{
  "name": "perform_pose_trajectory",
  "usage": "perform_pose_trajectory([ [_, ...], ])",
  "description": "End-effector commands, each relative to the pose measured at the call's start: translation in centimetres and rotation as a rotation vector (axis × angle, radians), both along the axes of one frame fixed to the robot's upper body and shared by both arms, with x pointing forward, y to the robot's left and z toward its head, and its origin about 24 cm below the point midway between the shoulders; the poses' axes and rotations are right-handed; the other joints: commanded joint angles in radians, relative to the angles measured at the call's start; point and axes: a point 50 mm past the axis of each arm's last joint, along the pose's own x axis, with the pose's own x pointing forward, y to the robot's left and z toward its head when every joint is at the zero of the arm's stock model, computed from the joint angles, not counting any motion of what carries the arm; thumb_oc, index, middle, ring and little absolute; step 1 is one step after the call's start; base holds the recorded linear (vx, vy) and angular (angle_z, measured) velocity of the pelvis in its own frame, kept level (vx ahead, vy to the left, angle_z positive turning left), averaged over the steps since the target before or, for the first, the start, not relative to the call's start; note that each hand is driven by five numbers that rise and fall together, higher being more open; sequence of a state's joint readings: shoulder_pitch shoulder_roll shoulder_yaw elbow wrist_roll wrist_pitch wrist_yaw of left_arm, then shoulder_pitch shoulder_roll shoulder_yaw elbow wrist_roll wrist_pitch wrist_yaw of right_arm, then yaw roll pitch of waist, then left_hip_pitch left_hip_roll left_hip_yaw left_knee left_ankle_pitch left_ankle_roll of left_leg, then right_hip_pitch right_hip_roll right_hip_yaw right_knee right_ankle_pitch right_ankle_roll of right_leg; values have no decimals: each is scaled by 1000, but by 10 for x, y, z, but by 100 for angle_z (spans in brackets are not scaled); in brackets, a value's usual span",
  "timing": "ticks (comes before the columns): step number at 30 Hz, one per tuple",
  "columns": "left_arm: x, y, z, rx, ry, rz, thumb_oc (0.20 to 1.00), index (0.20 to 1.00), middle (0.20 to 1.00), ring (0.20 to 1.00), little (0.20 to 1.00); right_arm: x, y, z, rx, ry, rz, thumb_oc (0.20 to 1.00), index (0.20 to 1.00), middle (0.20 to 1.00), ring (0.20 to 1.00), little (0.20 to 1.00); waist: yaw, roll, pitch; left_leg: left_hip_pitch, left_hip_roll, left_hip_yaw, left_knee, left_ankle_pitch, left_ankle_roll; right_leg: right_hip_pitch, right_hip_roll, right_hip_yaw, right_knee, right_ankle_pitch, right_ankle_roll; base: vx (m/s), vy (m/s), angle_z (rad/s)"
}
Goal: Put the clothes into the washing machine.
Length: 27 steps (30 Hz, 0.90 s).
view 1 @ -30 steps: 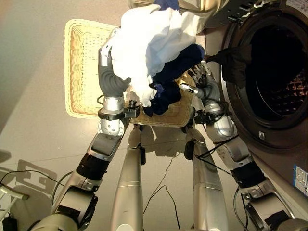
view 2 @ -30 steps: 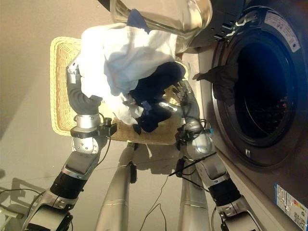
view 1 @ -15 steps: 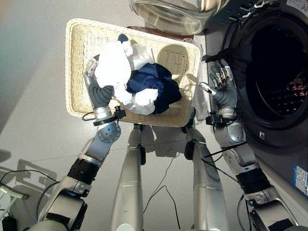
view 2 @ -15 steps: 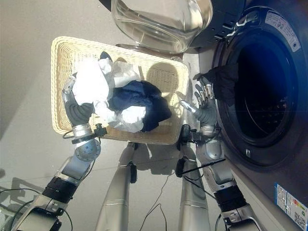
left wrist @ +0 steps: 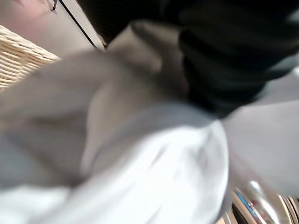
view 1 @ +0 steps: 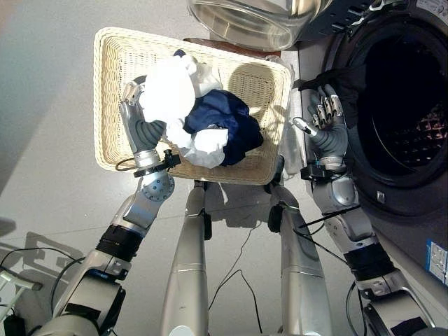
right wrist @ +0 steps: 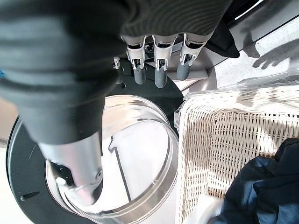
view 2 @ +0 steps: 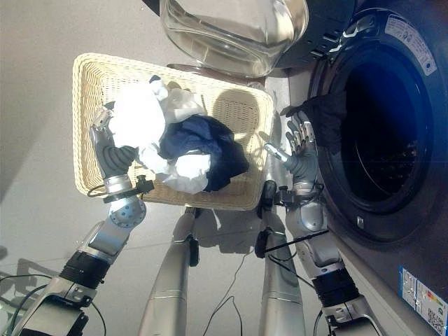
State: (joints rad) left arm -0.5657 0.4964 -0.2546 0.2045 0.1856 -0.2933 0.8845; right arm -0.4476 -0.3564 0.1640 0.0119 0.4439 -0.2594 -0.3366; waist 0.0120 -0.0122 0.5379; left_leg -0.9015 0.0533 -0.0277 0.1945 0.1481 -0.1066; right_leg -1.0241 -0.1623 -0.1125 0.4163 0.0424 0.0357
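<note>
A wicker basket [view 1: 105,98] on the floor holds a white cloth [view 1: 168,87] bunched at its left and a dark blue cloth [view 1: 224,122] beside it. My left hand [view 1: 142,129] is pressed into the white cloth from the left, and the same white cloth [left wrist: 154,177] lies right against the wrist in the left wrist view. My right hand [view 1: 325,133] is open and holds nothing, between the basket and the washing machine's round opening [view 1: 406,105]. Its straight fingers [right wrist: 160,74] point towards the glass door [right wrist: 135,154]. A dark garment [view 1: 346,84] hangs over the opening's rim.
The washer's glass door [view 1: 252,17] stands swung out above the basket's far edge. Bare floor lies to the left of the basket. The machine's front fills the right side.
The bundle that my left hand held high has come down into the basket. My right hand was already open and empty and has moved right, towards the washer opening. My left hand stays at the white cloth.
</note>
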Motion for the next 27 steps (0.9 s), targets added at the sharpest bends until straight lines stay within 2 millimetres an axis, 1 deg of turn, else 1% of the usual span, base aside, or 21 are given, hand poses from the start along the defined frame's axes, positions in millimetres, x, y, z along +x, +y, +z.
perform_pose_trajectory([
  [1,-6,0,20,73,-104,-9,200,200,200,200,200,-13,-4,16,9,-105,13,1000,1000,1000,1000,1000,-20,35,-18,-32,-43,9,41,-5,79,41,37,-13,-96,106,60,0,0,0],
  [6,-7,-1,21,81,-114,-31,200,200,200,200,200,-13,-5,17,6,-105,15,1000,1000,1000,1000,1000,-20,37,-18,-32,-42,11,42,-6,79,40,38,-12,-96,106,60,0,0,0],
  [19,-11,-2,20,13,-141,-78,200,200,200,200,200,-12,-2,16,1,-101,33,1000,1000,1000,1000,1000,-19,35,-18,-31,-44,7,44,-8,80,42,40,-11,-95,104,58,0,0,0],
  [23,-13,-4,24,-62,-155,-169,200,200,200,200,200,-11,2,17,-1,-94,68,1000,1000,1000,1000,1000,-19,34,-18,-28,-43,7,41,-8,81,43,41,-10,-96,105,58,0,0,0],
  [24,-17,-6,26,-120,-186,-257,200,200,200,200,200,-10,5,17,-13,-88,104,1000,1000,1000,1000,1000,-18,34,-18,-28,-43,6,41,-9,82,43,41,-10,-96,105,58,0,0,0],
  [26,-20,-7,28,-153,-209,-312,200,200,200,200,200,-10,8,16,-19,-82,127,1000,1000,1000,1000,1000,-17,34,-18,-27,-43,6,39,-8,82,45,41,-10,-98,105,57,0,0,0],
  [27,-27,-8,32,-194,-270,-395,200,200,200,200,200,-10,12,16,-27,-78,156,1000,1000,1000,1000,1000,-16,33,-18,-25,-42,6,37,-8,82,47,40,-11,-100,106,57,0,0,0],
])
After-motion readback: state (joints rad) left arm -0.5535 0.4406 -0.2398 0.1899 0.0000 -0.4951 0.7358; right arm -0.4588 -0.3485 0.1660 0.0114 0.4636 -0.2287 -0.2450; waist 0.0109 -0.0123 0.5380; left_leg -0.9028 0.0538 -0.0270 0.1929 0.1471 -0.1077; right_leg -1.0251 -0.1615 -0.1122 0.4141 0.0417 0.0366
